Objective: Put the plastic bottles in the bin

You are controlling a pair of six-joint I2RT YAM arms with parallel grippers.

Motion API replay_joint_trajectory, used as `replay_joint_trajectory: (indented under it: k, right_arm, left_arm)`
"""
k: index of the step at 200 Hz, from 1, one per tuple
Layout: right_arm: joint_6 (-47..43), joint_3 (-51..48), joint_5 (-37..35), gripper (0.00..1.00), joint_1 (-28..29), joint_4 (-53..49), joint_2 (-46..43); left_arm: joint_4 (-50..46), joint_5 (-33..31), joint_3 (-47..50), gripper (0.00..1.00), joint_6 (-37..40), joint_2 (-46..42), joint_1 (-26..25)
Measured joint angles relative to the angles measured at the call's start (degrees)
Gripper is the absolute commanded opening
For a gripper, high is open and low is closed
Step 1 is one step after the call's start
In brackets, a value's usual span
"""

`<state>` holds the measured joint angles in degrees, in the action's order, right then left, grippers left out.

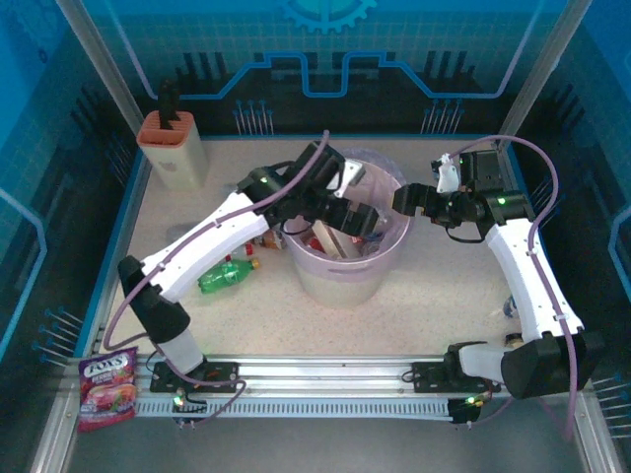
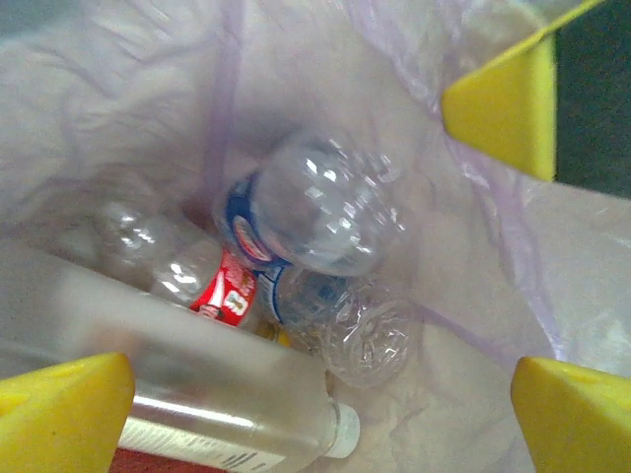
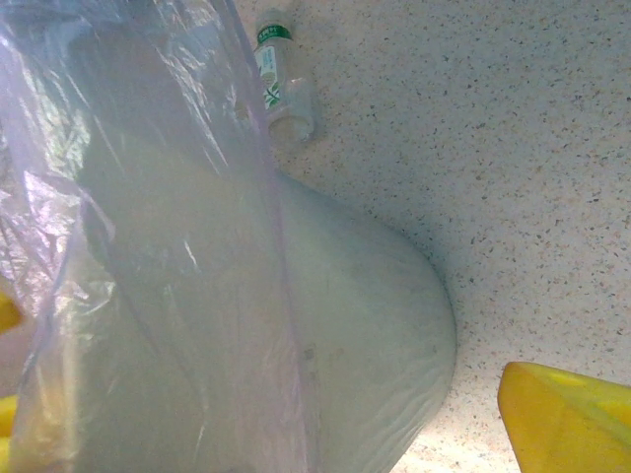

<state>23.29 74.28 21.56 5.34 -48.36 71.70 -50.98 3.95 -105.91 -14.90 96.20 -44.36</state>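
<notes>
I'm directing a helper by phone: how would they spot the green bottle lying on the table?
Find the big round bin lined with a pink bag, mid-table. Just left of it, under the white left arm, the green bottle lies on its side. It is solid green, while the bottle beside it shows red.

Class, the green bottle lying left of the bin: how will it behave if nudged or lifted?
Lying on its side on the flat table, the green bottle would probably roll if nudged. Its smooth, rounded plastic may slip in a grip. Small, so likely light.
</notes>
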Motion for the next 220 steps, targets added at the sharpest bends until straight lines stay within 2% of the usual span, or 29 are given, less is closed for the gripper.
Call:
replay_joint_trajectory:
  k: [33, 62, 99, 118, 177, 220]
  right_arm:
    - [-0.4, 0.5, -0.1, 0.92, 0.2, 0.0, 0.6]
    - [-0.4, 0.7, -0.1, 0.92, 0.2, 0.0, 0.9]
    - [-0.5, 0.8, -0.1, 0.92, 0.2, 0.0, 1.1]
    - [-0.5, 0.9, -0.1, 0.92, 0.2, 0.0, 1.1]
    - [-0.9, 1.4, 0.1, 0.92, 0.2, 0.0, 2.2]
    - [-1.1, 1.6, 0.1, 0.92, 0.2, 0.0, 2.3]
  left_arm:
    - [-1.7, -1.2, 0.0, 0.99, 0.0, -8.5, 5.9]
    - [-2.8, -2.3, 2.6, 0.99, 0.0, -18.6, 14.5]
    - [-3.1, -3.0, 14.5, 0.97, -0.3, -27.9, 28.5]
    - [-3.0, -4.3, 22.8, 0.96, -1.1, -30.1, 33.2]
    - [0.4, -6.8, 48.0, 0.99, -4.5, -30.5, 35.3]
    - [6.5, -9.7, 58.5, 0.99, -6.7, -30.4, 35.3]
